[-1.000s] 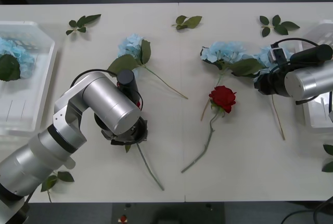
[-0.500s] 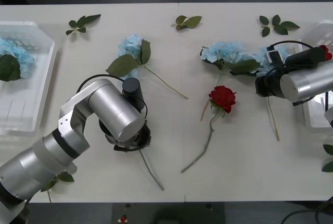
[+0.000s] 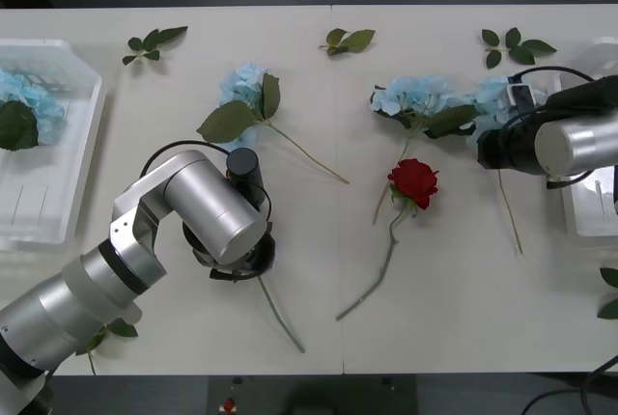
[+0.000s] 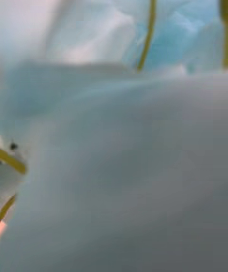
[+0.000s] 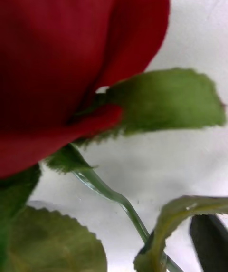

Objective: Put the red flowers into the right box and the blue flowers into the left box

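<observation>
Left gripper [image 3: 241,259] low over a rose [image 5: 61,58], bloom hidden beneath, right gripper [image 3: 497,150] against blue flowers [image 3: 494,101], probably touching, both fingers' state untellable

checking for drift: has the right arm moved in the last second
Yes. In the front view the right arm has shifted up, away from the robot, toward the leaf sprig at the table's far edge; the red rose stays put.

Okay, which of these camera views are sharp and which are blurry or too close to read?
Front view: sharp and evenly lit, soft shadows, the loose red rose crisp on the table. Right wrist view: badly out of focus, pale blue petals and white haze. Left wrist view: very close on a rose bloom, petals soft, leaf edges fairly clear.
</observation>
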Controlling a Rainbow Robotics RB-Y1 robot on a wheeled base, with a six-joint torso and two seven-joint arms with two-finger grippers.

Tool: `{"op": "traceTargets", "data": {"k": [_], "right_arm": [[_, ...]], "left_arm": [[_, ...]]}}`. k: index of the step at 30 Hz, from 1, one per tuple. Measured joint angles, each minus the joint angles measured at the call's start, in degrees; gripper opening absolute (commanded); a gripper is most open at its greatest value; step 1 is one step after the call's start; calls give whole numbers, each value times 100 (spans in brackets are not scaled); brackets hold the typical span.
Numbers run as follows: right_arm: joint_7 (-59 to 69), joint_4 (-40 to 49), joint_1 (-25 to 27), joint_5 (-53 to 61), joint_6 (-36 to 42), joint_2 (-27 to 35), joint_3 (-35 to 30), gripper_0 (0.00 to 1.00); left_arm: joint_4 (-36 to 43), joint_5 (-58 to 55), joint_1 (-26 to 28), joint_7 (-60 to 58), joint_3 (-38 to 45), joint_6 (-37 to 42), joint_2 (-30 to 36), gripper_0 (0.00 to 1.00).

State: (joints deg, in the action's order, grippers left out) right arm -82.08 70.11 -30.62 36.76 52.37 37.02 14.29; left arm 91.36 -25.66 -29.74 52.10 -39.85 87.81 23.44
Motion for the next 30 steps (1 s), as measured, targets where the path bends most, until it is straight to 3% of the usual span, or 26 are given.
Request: {"op": "traceTargets", "data": {"k": [1,2,3,4,17,23,30], "right_arm": [[-9,0,0,163,0,37,-80,0],[-42,0,0,355,0,98,-141,0],[-132,0,0,630,0,183,-185,0],[-234,0,0,875,0,281,-213,0],[-2083,-3,0,5611,-78,1732,-253,0],[-3074,-3,0,7664,-137,1771,-415,0],[-4330,-3,0,8973,175,1454,-411,0]], "left_arm": [[-2,2,0,0,0,0,0,33],[-2,6,0,0,0,0,-1,28],[-2,14,0,0,0,0,-1,4],[-3,19,0,0,0,0,-1,0],[100,48,0,1,0,0,-19,0],[656,49,0,31,37,49,-18,0],[1728,18,143,47,671,629,-14,0]]}}
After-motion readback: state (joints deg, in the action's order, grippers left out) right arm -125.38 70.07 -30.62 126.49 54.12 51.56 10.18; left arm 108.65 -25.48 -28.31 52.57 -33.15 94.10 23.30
